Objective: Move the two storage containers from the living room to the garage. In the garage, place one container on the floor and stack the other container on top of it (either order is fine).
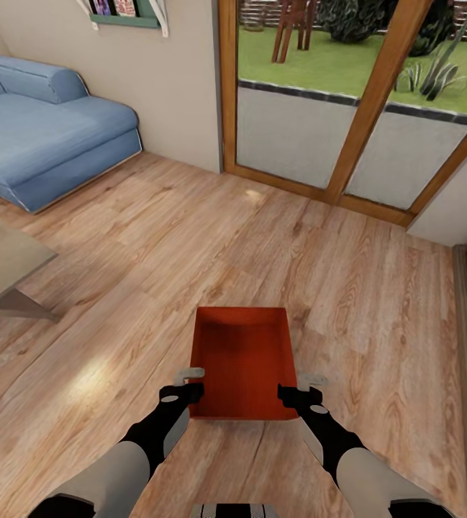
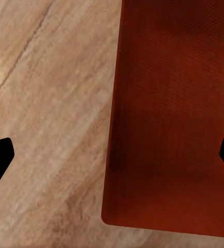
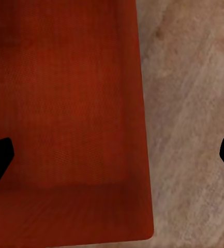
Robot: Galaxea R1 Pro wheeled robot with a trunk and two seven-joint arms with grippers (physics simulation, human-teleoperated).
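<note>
The left pincer point(image 1: 190, 383) is standing wide open over the left wall of a storage container point(image 1: 244, 362), and the right pincer point(image 1: 301, 387) is standing just as wide over the right wall; neither is gripping anything yet. In each wrist view one dark fingertip is showing over the orange-red inside and the other over the wood floor point(image 1: 118, 288), so each wall is lying between its pincer's fingers. How far the fingers are reaching down past the rim is hard to judge from these angles.

The container is sitting between the two pincers on the living room planks, its far end pointing away toward the glass doors point(image 1: 348, 108); a blue sofa point(image 1: 39, 129) is lying well beyond the left pincer.

As I judge it, the step in hand is the two-handed pickup. To do it well, both pincers should be lowering evenly until the rims are seated deep between the fingers, then closing together so that the bin is not skewing. Both are sitting near the bin's close end, so the far end may be sagging on the lift; raising slowly and level would help.
</note>
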